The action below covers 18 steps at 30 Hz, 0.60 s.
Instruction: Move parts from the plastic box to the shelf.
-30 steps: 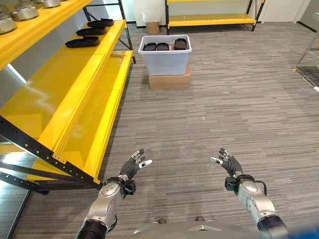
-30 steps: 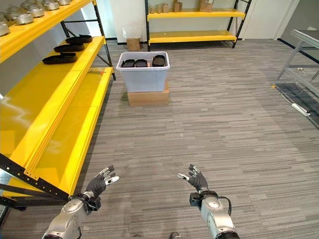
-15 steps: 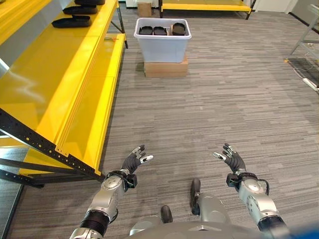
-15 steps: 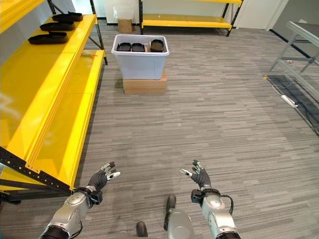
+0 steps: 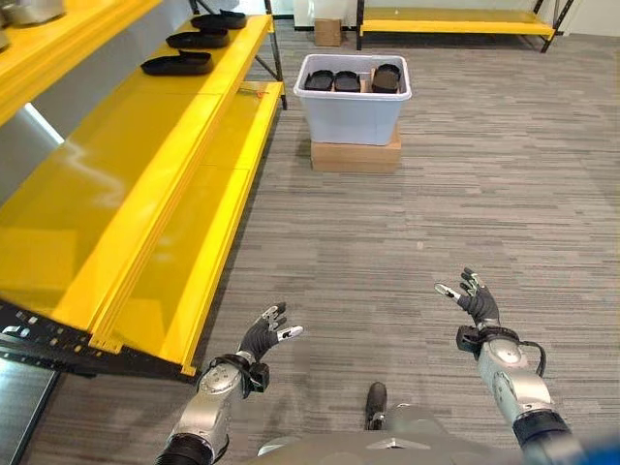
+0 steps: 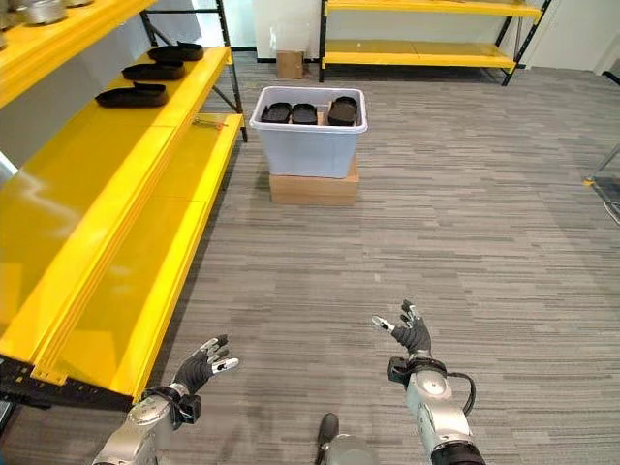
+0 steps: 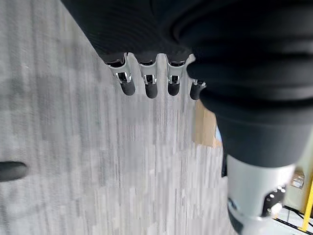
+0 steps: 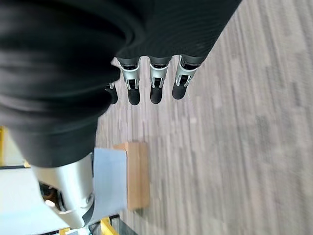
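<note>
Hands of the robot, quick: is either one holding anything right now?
Left hand: open, fingers relaxed, holding nothing, above the floor.
Right hand: open, fingers relaxed, holding nothing, above the floor.

Quick count: three flat black oval parts [image 5: 176, 64] on yellow metal shelf [image 5: 145, 155]. Three more black parts [image 5: 347, 80] in one pale grey plastic box [image 5: 354, 111]. One brown cardboard box [image 5: 355, 156] underneath. Two robot hands, left hand [image 5: 260, 335], right hand [image 5: 477, 301].

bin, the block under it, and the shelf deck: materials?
Bin: pale plastic, slightly see-through, smooth walls. Block under it: looks like a brown cardboard box, matte; could be wood. Shelf deck: probably painted metal, glossy yellow with reflections, on a dark perforated frame.
</note>
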{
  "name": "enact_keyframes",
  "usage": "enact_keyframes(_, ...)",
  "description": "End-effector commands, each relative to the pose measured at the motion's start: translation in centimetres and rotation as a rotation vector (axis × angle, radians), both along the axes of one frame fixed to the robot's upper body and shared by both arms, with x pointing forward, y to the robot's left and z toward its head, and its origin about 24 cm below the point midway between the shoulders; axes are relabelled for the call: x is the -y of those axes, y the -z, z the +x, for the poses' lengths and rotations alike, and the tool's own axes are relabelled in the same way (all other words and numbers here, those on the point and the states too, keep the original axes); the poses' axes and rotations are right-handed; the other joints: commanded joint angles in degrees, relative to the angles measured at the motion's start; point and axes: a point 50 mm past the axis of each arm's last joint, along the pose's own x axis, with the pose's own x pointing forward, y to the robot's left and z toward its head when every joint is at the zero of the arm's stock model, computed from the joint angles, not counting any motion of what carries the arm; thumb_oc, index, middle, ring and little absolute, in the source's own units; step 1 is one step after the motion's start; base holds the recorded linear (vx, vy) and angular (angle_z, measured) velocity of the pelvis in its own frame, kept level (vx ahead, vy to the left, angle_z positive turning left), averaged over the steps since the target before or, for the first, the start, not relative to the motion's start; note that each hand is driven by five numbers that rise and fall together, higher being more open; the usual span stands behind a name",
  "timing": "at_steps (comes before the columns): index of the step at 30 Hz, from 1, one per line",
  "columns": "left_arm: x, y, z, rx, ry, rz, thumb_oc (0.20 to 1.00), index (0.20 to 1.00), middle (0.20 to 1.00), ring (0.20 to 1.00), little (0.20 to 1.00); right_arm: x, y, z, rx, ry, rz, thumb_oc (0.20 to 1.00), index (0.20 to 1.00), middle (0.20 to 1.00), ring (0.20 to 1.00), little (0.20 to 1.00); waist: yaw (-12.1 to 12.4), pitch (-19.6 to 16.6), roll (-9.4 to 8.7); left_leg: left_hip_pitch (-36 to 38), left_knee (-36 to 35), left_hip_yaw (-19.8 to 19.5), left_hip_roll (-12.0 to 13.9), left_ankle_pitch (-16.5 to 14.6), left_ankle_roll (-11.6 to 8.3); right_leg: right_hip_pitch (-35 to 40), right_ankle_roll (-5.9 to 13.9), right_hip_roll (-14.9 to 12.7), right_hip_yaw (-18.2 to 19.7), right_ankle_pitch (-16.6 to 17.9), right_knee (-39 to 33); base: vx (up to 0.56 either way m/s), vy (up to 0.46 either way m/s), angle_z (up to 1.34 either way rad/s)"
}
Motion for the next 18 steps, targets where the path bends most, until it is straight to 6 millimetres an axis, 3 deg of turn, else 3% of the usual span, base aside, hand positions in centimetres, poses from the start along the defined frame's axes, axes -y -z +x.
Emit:
enact_keyframes(1,0.0,-2.8,2.6,0.188,-0.018,-0.014,1.000,1.000,1.000,1.000,1.000,1.1,-1.3,0.4,0.064,-0.044,-0.046,1.000,1.000,1.000,1.000,1.000,0.6,-1.1,-2.05,-6.6,12.7,3.4,-0.6,12.3,-3.26,-1.3,4.29,-0.9,-2.0,-0.7,0.5,0.31,-0.319,-0.07)
enact_keyframes(4,-0.2,-3.2,2.7,0.211,0.002,0.024,1.000,1.000,1.000,1.000,1.000,1.2,-1.0,0.2,0.053,-0.057,-0.041,1.000,1.000,1.000,1.000,1.000,1.3,0.0,-2.66,-13.0,22.0,2.5,-0.2,13.4,-3.71,0.4,3.31,-1.0,-1.6,-1.7,0.6,0.13,-0.134,-0.10)
enact_keyframes(6,-0.7,-3.3,2.7,0.208,-0.018,0.014,1.000,1.000,1.000,1.000,1.000,1.1,-0.9,0.0,0.055,-0.069,-0.020,1.000,1.000,1.000,1.000,1.000,2.0,1.2,-2.76,-16.7,21.2,2.7,0.4,12.3,-2.49,1.8,3.50,-1.2,-1.2,-2.2,0.7,0.23,-0.075,-0.07)
enact_keyframes(8,-1.2,-3.4,2.7,0.207,-0.042,0.019,1.000,1.000,1.000,1.000,1.000,0.5,-1.0,0.4,0.060,-0.098,-0.010,1.000,1.000,1.000,1.000,1.000,2.4,2.0,-3.10,-17.8,15.4,5.0,1.4,10.9,-1.11,3.0,4.02,-1.4,0.1,-2.6,0.7,0.26,0.031,-0.06)
enact_keyframes(10,-1.4,-3.3,2.5,0.199,-0.067,0.019,1.000,1.000,1.000,1.000,1.000,-0.4,-1.2,0.9,0.061,-0.136,-0.011,1.000,1.000,1.000,1.000,1.000,2.5,2.1,-2.44,-17.0,1.9,6.8,1.7,9.4,-1.25,4.6,5.41,-1.0,1.6,-3.3,0.2,0.31,0.190,-0.19)
enact_keyframes(11,-1.5,-3.0,2.2,0.189,-0.087,0.017,1.000,1.000,1.000,1.000,1.000,-0.9,-1.2,0.9,0.059,-0.158,-0.011,1.000,1.000,1.000,1.000,1.000,2.9,1.8,-1.92,-16.5,-8.5,6.6,0.9,11.5,-1.60,5.5,6.32,-1.1,2.5,-3.3,-0.2,0.32,0.244,-0.21)
enact_keyframes(12,-1.5,-2.9,2.1,0.185,-0.095,0.017,1.000,1.000,1.000,1.000,1.000,-1.1,-1.1,0.9,0.056,-0.166,-0.010,1.000,1.000,1.000,1.000,1.000,3.1,1.8,-1.75,-16.3,-11.8,6.0,0.7,12.8,-1.86,6.0,6.55,-1.0,3.0,-3.5,-0.3,0.29,0.213,-0.14)
enact_keyframes(13,-1.7,-2.8,1.8,0.182,-0.104,0.016,1.000,1.000,1.000,1.000,1.000,-1.3,-1.0,0.8,0.052,-0.176,-0.008,1.000,1.000,1.000,1.000,1.000,3.6,1.8,-1.31,-17.4,-15.8,5.7,1.6,16.2,-2.08,6.2,6.19,-0.6,3.4,-3.1,-0.4,0.33,0.187,-0.30)
enact_keyframes(14,-2.0,-2.6,1.4,0.178,-0.115,0.015,1.000,1.000,1.000,1.000,1.000,-1.6,-0.8,0.6,0.044,-0.195,0.000,1.000,1.000,1.000,1.000,1.000,4.3,2.0,-0.97,-19.3,-18.8,4.4,3.5,19.9,-3.37,7.2,6.00,-0.4,4.2,-3.6,-0.2,0.36,0.219,-0.29)
enact_keyframes(15,-2.2,-2.4,1.0,0.177,-0.124,0.014,1.000,1.000,1.000,1.000,1.000,-1.8,-0.5,0.4,0.033,-0.204,0.024,1.000,1.000,1.000,1.000,1.000,4.5,2.3,-0.87,-21.2,-19.5,3.9,5.0,20.8,-3.87,7.7,5.99,-0.8,4.3,-4.3,0.5,0.42,0.264,-0.48)
enact_keyframes(18,-2.7,-2.1,0.5,0.180,-0.145,0.010,1.000,1.000,1.000,1.000,1.000,-1.8,-0.5,0.3,0.031,-0.252,0.014,1.000,1.000,1.000,1.000,1.000,4.8,2.8,-0.77,-21.8,-19.5,3.8,5.1,19.9,-4.34,9.4,6.88,-2.5,3.9,-7.5,3.1,0.42,0.313,-0.48)
